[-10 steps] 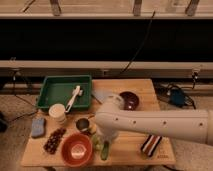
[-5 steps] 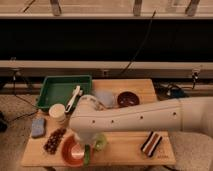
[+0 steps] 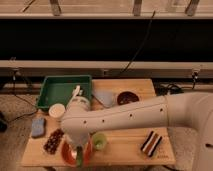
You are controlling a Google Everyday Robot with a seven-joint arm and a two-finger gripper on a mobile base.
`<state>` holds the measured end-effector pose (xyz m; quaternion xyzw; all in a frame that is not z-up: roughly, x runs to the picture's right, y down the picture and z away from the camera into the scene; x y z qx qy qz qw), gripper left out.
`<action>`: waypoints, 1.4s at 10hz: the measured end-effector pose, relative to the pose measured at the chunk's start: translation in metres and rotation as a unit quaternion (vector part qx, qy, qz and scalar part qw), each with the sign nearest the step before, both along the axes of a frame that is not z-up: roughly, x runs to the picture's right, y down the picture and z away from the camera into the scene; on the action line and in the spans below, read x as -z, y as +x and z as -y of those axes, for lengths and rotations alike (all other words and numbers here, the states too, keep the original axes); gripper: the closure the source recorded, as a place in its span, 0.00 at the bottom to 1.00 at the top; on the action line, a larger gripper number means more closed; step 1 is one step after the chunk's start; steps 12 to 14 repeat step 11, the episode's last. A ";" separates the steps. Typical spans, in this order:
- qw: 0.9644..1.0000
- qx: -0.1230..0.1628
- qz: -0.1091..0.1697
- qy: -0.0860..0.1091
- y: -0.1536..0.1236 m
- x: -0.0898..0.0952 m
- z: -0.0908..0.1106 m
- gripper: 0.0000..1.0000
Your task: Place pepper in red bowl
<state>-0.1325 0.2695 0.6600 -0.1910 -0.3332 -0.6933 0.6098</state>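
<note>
The red bowl [image 3: 67, 153] sits at the table's front left, partly covered by my arm. My gripper [image 3: 78, 149] is at the end of the white arm that reaches in from the right, directly over the bowl. It is starting to open on the dark green pepper [image 3: 79, 159], which hangs nearly upright from it over the bowl's middle. I cannot tell whether the pepper's tip touches the bowl.
A light-green cup [image 3: 99, 141] stands just right of the bowl. A dark cluster [image 3: 53, 141], a blue sponge [image 3: 38, 126] and a white cup [image 3: 56, 110] lie to its left. A green tray [image 3: 52, 95], a maroon bowl [image 3: 126, 97] and a striped object [image 3: 151, 142] are also on the wooden table [image 3: 125, 150].
My gripper has carried the pepper leftward, from beside the light-green cup to over the red bowl. The arm now covers more of the table's middle.
</note>
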 end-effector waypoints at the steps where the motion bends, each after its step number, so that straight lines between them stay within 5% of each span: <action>1: 1.000 0.000 0.007 0.001 -0.007 -0.001 0.002 0.69; 6: 0.999 -0.021 0.026 0.018 -0.005 -0.006 0.011 0.25; 14: 0.999 -0.022 0.027 0.020 -0.005 -0.006 0.011 0.24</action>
